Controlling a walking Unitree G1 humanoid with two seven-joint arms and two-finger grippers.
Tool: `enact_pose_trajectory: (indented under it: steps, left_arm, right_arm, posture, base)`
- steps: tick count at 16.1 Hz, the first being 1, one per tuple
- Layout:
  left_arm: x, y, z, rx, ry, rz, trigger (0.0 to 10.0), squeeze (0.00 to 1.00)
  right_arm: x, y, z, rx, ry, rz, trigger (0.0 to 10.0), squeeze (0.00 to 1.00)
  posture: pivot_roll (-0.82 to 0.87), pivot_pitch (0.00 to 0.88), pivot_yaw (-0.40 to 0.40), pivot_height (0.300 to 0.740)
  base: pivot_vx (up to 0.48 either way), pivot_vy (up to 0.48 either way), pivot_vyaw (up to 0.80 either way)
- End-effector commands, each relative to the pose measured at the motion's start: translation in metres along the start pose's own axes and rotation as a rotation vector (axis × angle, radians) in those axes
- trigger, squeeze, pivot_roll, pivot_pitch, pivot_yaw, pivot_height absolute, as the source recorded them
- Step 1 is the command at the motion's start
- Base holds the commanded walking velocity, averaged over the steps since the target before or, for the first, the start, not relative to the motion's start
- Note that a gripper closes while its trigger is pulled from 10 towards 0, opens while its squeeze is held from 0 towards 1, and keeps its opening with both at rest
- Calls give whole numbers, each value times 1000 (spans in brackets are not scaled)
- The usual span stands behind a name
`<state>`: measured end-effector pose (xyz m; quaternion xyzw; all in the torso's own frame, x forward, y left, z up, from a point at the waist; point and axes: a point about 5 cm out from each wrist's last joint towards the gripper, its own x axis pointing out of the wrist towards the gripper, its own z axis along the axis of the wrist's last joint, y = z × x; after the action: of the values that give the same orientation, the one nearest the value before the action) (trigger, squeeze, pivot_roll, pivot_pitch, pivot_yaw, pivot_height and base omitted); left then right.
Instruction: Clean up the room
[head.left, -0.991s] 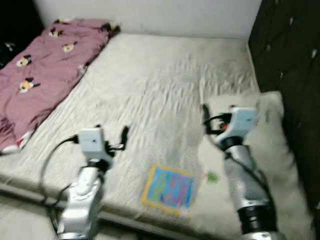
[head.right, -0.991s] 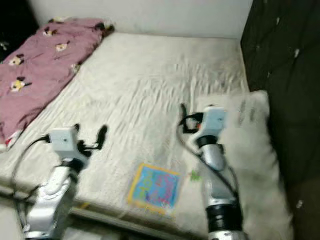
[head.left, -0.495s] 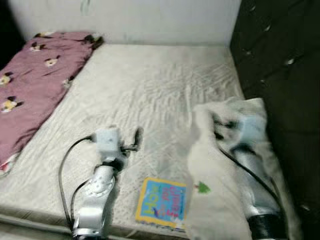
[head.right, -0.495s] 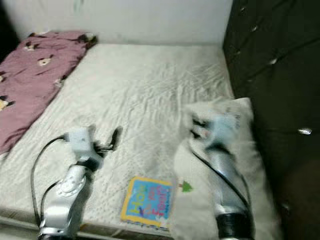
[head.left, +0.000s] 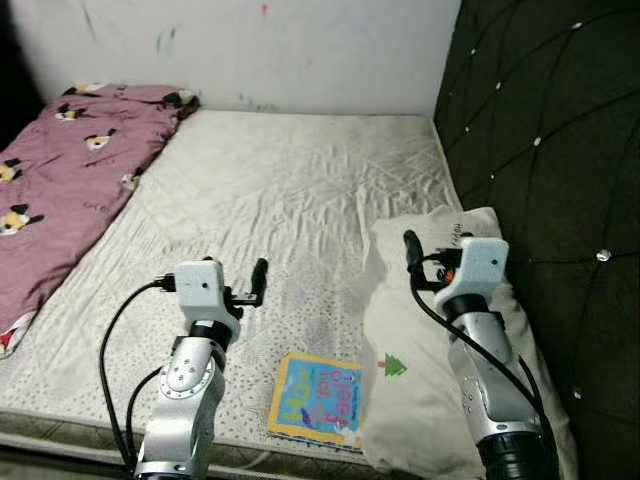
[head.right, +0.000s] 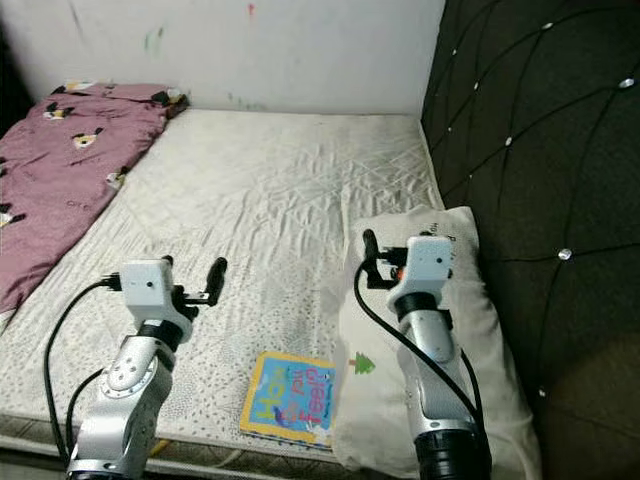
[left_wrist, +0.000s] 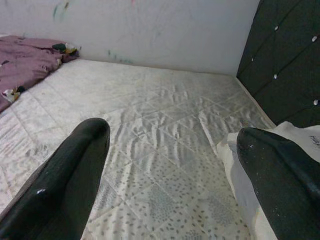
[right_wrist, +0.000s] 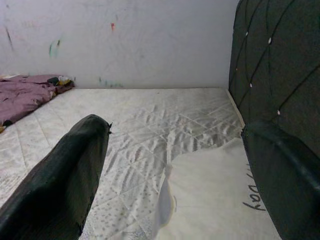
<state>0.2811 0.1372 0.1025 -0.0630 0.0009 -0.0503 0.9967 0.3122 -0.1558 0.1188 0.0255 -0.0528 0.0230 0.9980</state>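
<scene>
With both arms raised over the mattress, my right gripper hovers wide open and empty above the white pillow at lower right of frame; my left gripper is equally wide, holding nothing. Colourful book lies at lower centre, touching the pillow's edge. Judgement: descend squarely on the pillow's near corner, pinch a thick fold, avoid dragging the book. Pink blanket sits upper left.

Right claw seemingly lifted clear of pillow; camera shifted rightward
</scene>
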Motion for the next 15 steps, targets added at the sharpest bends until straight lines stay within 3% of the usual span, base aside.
enact_pose_trajectory:
  steps: [1, 6, 12, 15]
  left_arm:
    - [0, 2, -3, -5, 13, 11, 10000, 0]
    - [1, 2, -3, -19, 15, 7, 10000, 0]
    - [0, 0, -4, -37, 16, -1, 10000, 0]
    - [0, -4, -4, -48, 15, -8, 10000, 0]
  right_arm:
    - [1, 1, 6, -2, -28, 8, 10000, 0]
    - [7, 2, 8, 5, -35, -12, 10000, 0]
    - [1, 5, 3, 12, -14, -2, 10000, 0]
    - [2, 7, 4, 13, -19, 11, 10000, 0]
  posture:
    - [25, 0, 39, 740]
    - [28, 0, 48, 740]
    - [18, 3, 42, 740]
    - [19, 13, 40, 740]
  base:
    - [0, 0, -431]
    - [0, 0, 0]
    - [0, 0, -767]
    - [0, 81, 0]
